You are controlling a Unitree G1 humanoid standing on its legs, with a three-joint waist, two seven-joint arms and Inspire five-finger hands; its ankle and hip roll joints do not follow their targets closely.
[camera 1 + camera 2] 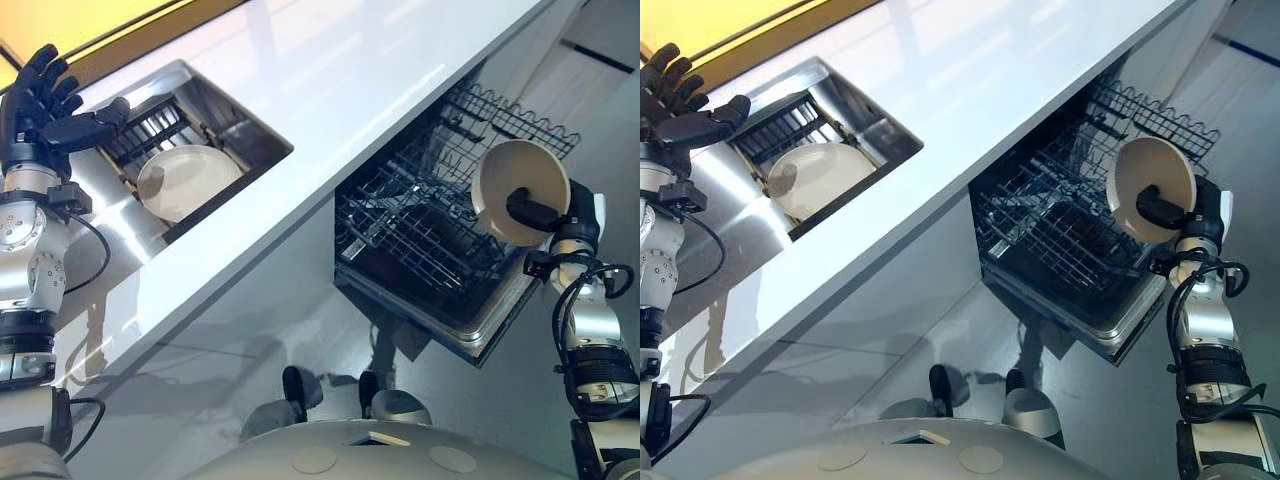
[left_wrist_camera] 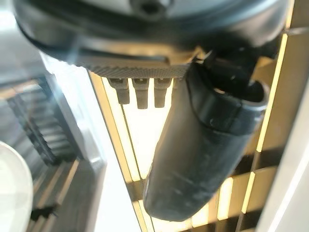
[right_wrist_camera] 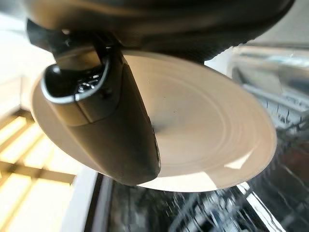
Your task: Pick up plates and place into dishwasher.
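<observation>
My right hand [image 1: 540,212] is shut on a cream plate [image 1: 517,180], thumb pressed on its face, holding it upright above the pulled-out dishwasher rack [image 1: 430,225]. In the right wrist view the thumb [image 3: 111,121] lies across that plate [image 3: 207,130]. A second cream plate [image 1: 185,178] lies in the sink [image 1: 255,135] at the left, beside a dark dish rack [image 1: 150,125]. My left hand [image 1: 45,105] hovers open above the sink's left end, fingers straight, thumb [image 2: 203,145] stretched out, holding nothing.
A white counter [image 1: 330,90] runs diagonally between the sink and the open dishwasher. The dishwasher's lowered door [image 1: 480,335] juts out under the rack. A yellow strip [image 1: 100,25] borders the counter's far edge.
</observation>
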